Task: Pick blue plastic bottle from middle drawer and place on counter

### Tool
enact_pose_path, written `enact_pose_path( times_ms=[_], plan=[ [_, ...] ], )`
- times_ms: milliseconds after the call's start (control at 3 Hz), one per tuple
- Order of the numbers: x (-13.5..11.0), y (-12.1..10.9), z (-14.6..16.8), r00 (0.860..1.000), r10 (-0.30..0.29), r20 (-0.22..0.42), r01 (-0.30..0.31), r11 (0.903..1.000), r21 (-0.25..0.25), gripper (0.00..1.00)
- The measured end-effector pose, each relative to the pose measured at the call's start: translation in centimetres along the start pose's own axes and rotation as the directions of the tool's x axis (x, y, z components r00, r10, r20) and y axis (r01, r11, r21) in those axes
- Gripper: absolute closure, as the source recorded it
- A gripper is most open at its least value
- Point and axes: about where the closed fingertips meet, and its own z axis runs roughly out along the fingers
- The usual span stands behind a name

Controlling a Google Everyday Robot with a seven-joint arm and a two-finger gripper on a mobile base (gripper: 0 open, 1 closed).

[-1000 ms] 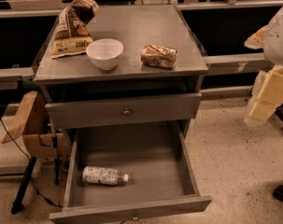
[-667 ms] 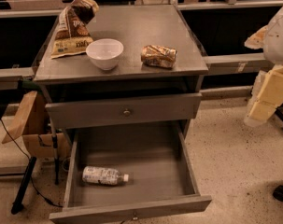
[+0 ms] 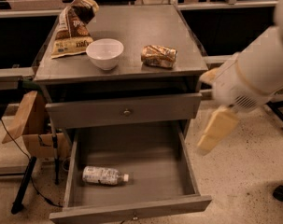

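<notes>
The blue plastic bottle (image 3: 105,175) lies on its side on the floor of the open middle drawer (image 3: 131,210), near the front left, with its white cap pointing right. The counter (image 3: 131,24) is the grey cabinet top above it. My gripper (image 3: 217,130) hangs at the end of the white arm (image 3: 253,76) on the right. It is just outside the drawer's right wall, well above and to the right of the bottle. It holds nothing that I can see.
On the counter stand a white bowl (image 3: 105,53), a brown-gold foil snack packet (image 3: 159,56) and a tall chip bag (image 3: 72,29). The top drawer (image 3: 124,111) is closed. A cardboard box (image 3: 31,129) and a stand leg sit left of the cabinet.
My arm has swung in from the right edge toward the cabinet, bringing the gripper close to the open drawer's right side. The bottle and the counter items have not moved.
</notes>
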Motion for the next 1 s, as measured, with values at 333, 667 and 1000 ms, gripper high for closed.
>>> enact_pose_path(
  times_ms=[333, 667, 1000],
  plan=[
    [-3.1, 4.1, 9.9, 0.995, 0.009, 0.103, 0.003, 0.993, -0.118, 0.0],
    [-5.7, 8.3, 19.5, 0.989, 0.023, 0.144, 0.011, 0.9728, -0.231, 0.0],
    [-6.9, 7.7, 22.5, 0.98, 0.049, 0.192, -0.01, 0.98, -0.199, 0.0]
  ],
)
